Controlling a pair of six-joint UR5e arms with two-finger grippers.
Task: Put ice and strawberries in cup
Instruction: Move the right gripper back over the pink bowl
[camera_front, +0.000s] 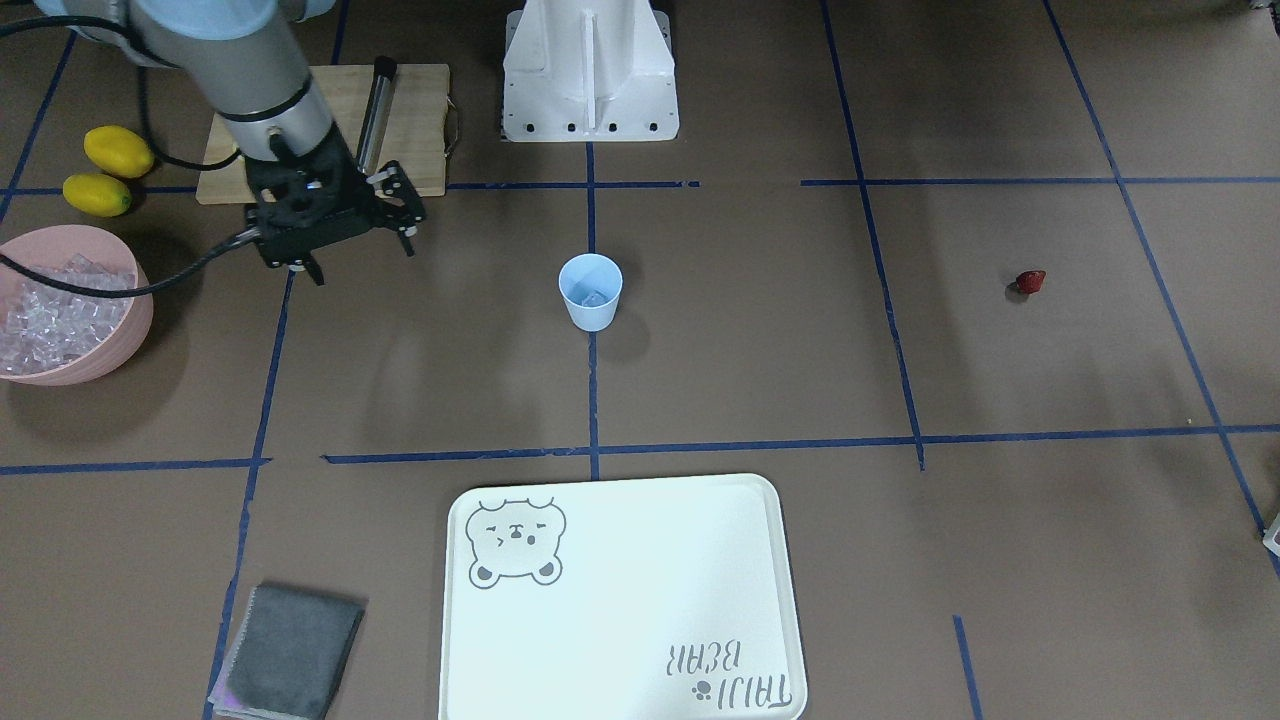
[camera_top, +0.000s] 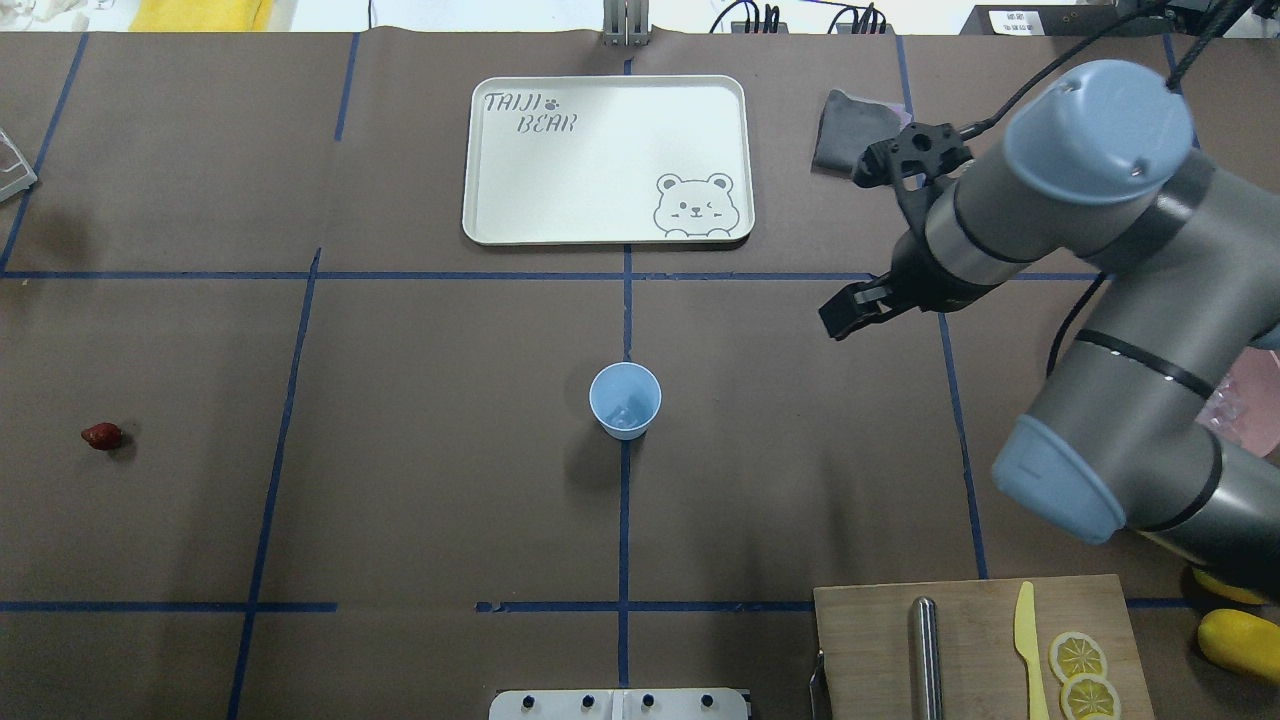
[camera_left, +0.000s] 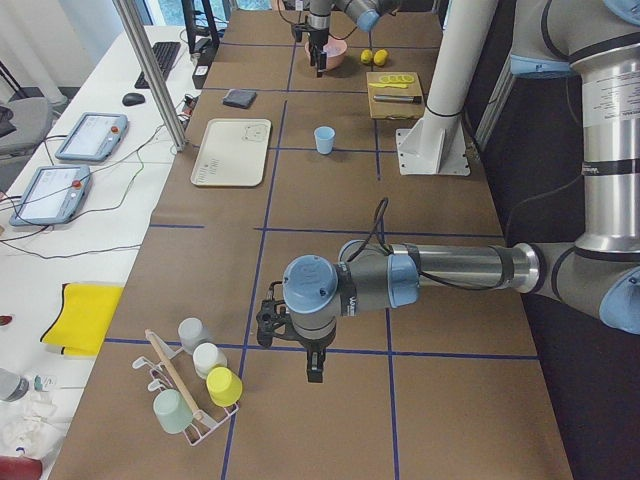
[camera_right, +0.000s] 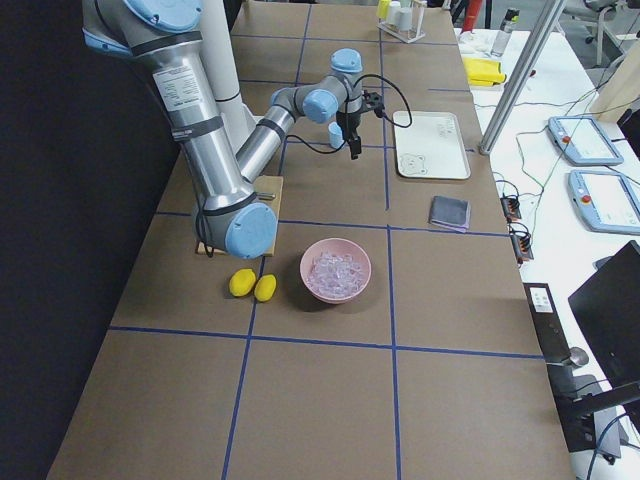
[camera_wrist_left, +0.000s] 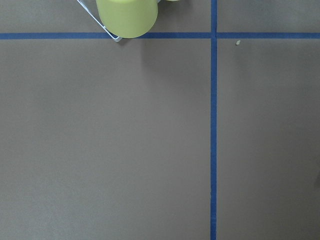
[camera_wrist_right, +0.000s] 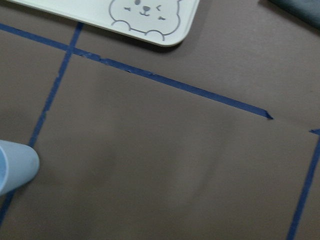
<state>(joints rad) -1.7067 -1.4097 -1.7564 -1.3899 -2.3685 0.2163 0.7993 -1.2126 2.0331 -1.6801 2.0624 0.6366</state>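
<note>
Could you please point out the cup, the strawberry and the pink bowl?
cup (camera_top: 610, 393): overhead view, inner wall.
strawberry (camera_top: 101, 435): overhead view, red body.
pink bowl (camera_front: 122, 343): front-facing view, outer wall.

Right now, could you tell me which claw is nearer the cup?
Right. The right claw hovers near the cup, on the bowl's side; the left claw hangs far off, past the strawberry.

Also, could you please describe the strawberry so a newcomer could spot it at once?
Start from the white bear tray and come toward the robot to the light blue cup at the table's centre. From the cup, go far out to the robot's left: the strawberry lies alone on the brown paper, the only small dark red thing there.
</note>
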